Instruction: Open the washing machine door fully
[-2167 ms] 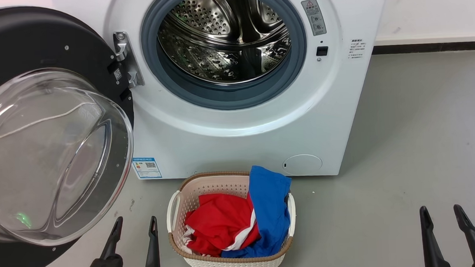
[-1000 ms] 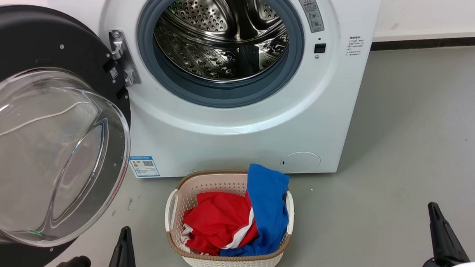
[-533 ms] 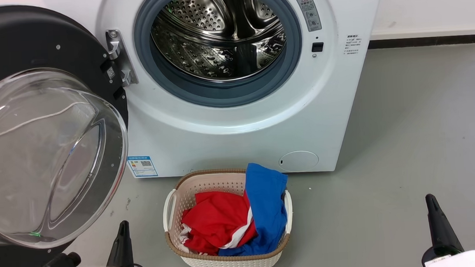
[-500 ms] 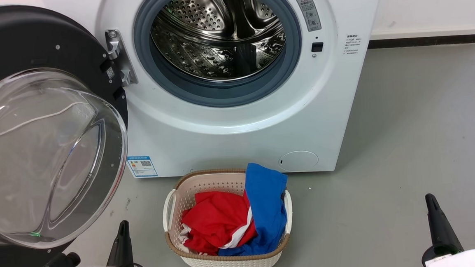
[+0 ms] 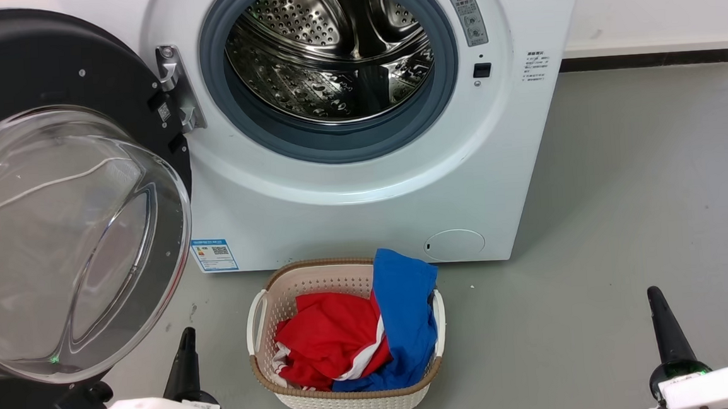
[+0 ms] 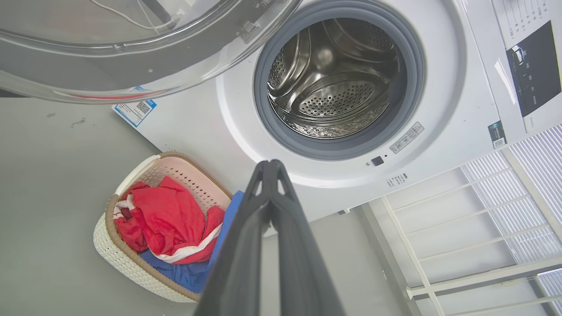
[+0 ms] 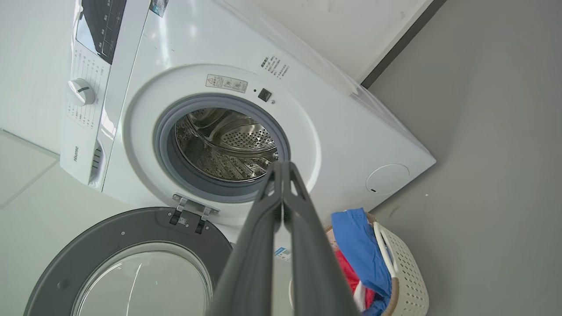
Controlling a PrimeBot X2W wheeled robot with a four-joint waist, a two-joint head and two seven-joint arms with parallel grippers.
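Comparing with two seconds ago, the left gripper (image 5: pixel 187 337) and right gripper (image 5: pixel 652 293) have gone from spread to fingers pressed together, holding nothing. The washing machine door (image 5: pixel 27 73) hangs swung wide off the washing machine (image 5: pixel 352 211), on the robot's left. It is just above the left gripper, apart from it.
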